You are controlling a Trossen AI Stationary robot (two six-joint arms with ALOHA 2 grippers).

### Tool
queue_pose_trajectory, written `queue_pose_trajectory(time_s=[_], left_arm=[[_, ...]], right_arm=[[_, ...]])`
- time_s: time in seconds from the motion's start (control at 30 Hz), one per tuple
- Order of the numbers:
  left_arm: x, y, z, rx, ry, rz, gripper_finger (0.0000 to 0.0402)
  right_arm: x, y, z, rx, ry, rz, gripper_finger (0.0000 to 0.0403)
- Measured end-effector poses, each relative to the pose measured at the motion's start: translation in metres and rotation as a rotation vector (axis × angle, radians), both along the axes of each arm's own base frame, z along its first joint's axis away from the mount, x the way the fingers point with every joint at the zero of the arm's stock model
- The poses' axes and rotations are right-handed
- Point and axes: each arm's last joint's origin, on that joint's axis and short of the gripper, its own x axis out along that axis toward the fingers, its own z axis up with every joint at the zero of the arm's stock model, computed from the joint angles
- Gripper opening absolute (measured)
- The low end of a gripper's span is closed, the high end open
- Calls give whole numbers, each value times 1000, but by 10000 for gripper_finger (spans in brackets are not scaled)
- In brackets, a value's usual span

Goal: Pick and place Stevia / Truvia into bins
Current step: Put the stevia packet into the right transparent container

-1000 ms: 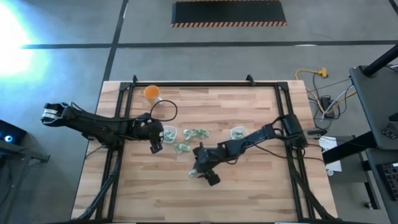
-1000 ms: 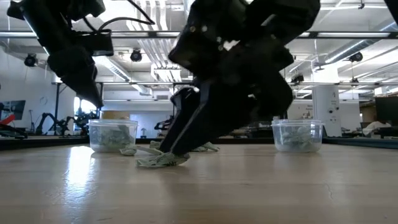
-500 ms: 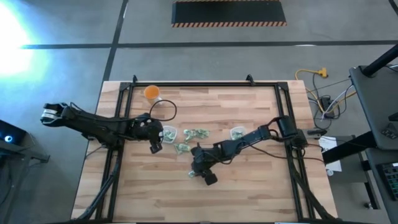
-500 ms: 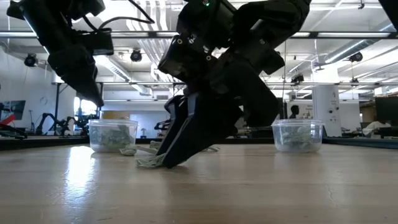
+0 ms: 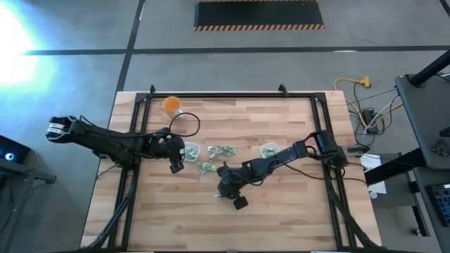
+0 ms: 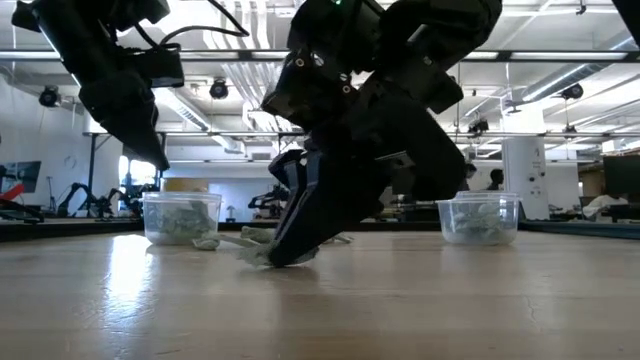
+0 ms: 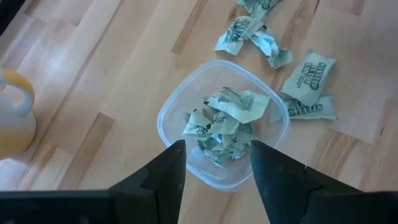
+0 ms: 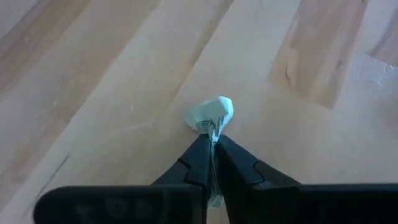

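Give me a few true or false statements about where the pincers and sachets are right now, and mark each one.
1. The right pincer is shut on a sachet. True.
2. The left pincer holds a sachet. False: it is open and empty, above the left bin.
3. The left bin has sachets in it. True.
4. The cup sits between the two bins. False: it stands apart, near the table's far left corner.
5. Loose sachets lie on the table between the bins. True.
6. The right bin is empty. False: it holds sachets.
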Motion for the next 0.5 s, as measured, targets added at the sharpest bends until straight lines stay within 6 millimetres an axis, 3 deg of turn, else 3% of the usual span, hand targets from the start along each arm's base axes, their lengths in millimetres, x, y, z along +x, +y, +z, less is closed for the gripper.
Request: queue_pose_trajectory(time_s=[0.27,0.5], left_arm=[[0,0,0,0,-5,0,164],[1,0,1,-2,-15,0,164]], right_arm=[[-16,-9,30,-173,50,-80,13],[-47,-22,67,-316,81,-282,13]])
